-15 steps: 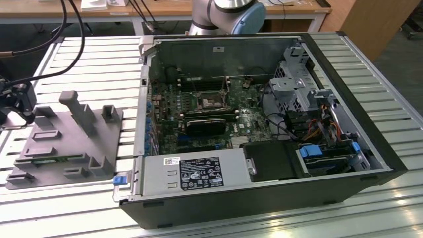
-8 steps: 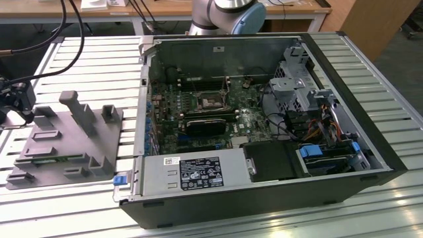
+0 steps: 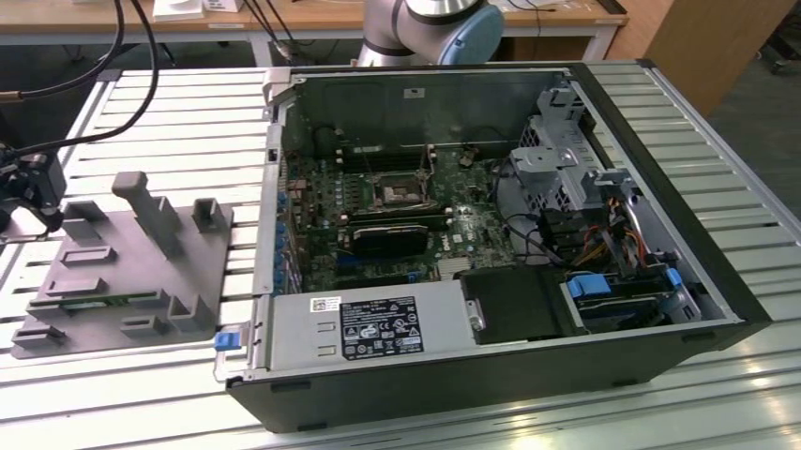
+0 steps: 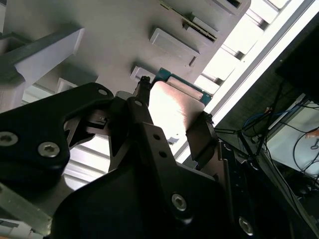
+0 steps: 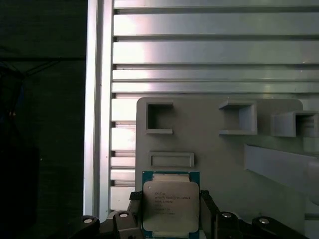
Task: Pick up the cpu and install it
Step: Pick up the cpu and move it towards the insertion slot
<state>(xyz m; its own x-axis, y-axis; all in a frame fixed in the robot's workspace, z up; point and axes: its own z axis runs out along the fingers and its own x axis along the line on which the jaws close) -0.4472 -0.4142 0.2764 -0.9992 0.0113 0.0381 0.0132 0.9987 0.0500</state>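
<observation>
Silver cpu [image 5: 171,206] pinched between black fingers [image 5: 135,209], above grey block [image 5: 224,164].

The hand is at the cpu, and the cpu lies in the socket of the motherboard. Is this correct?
Not quite. The hand is at the cpu, but it is held above the grey plastic block, as the first wrist view shows.

You'll see the cpu [image 5: 171,206] lidded in shiny smooth metal, the block [image 5: 219,164] matt grey plastic, the table [image 5: 214,50] ribbed satin metal.
</observation>
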